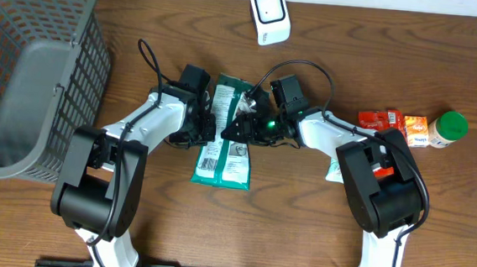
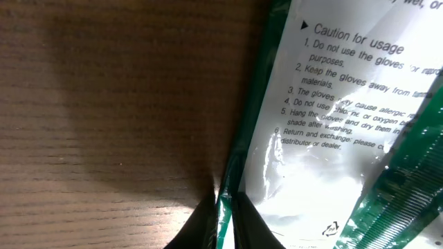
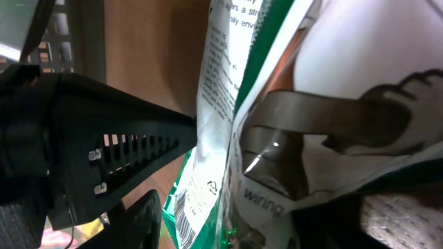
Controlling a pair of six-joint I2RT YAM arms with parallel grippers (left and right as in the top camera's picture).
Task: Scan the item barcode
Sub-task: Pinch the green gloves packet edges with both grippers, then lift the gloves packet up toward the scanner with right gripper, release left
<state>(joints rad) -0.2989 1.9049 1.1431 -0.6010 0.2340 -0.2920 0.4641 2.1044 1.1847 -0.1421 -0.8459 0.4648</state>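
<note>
A grey basket [image 1: 91, 52] stands at the far left. The left gripper [image 1: 208, 130] pinches the left edge of the green-and-white glove packet [image 1: 224, 162], mid-table. The right gripper [image 1: 241, 125] is over the packet's middle; whether it grips, I cannot tell. A white scanner [image 1: 269, 15] sits at the far edge. At the right lie 2 orange packs [image 1: 382, 121] and 1 bottle [image 1: 451, 128].

Glove packet [image 1: 224, 154]: flat plastic pouch, green and white. It lies lengthwise mid-table with its lower end on the wood and its upper end raised and creased. The white printed side faces up, headed "Caution for usage". The barcode [image 3: 181, 223] sits by one long edge, only partly readable. The left gripper [image 2: 223, 205] is pinched onto that packet's edge. The white scanner [image 1: 269, 15] lies at the far table edge, well apart.
</note>
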